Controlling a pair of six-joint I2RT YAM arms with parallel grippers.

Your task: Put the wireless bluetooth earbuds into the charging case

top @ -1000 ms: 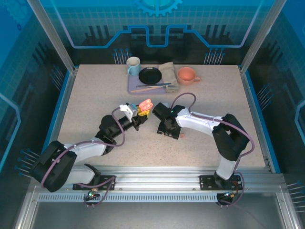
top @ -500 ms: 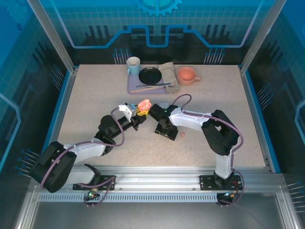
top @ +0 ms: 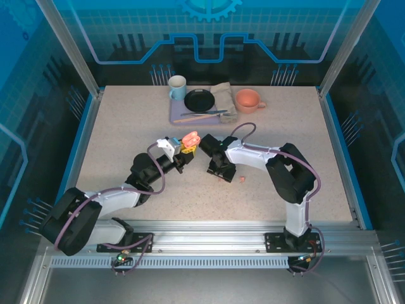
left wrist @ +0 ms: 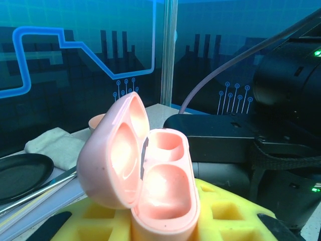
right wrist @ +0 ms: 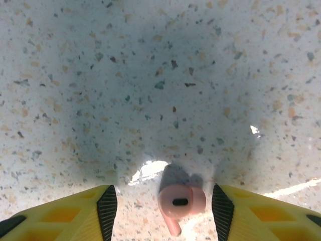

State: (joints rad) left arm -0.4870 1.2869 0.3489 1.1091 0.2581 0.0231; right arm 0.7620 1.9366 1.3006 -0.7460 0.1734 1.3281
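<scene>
**First:** A pale speckled counter (top: 120, 133) inside a blue-panelled cell; both arms are bolted at the near rail and reach in toward the middle. What's the right one doing down there?

**Second:** The right gripper (right wrist: 164, 213) hangs low over the counter with its jaws apart, one yellow finger on each side of a salmon-pink earbud (right wrist: 179, 201). The earbud lies on the counter between them, touching neither as far as I can see. I'd say it's straddled that way so a squeeze catches it rather than nudging it off.

**First:** And the left?

**Second:** The left gripper (top: 183, 149) is clamped tight on the base of the pink charging case (left wrist: 163, 196). The lid is hinged back and both wells are bare and facing up. It seems raised clear of the counter, just beside the other arm. My guess is it's offered like that as a steady socket, so the carry across is short.

**First:** Anything loose nearby?

**Second:** A pink speck (top: 242, 179) lies on the counter just right of the right arm; it may be another earbud, but it's too small to tell. Farther back, along the far edge, are a blue mug (top: 177, 87), a black plate (top: 199, 100), a folded cloth (top: 223, 94) and an orange mug (top: 248, 100); all are well apart from the work.
</scene>
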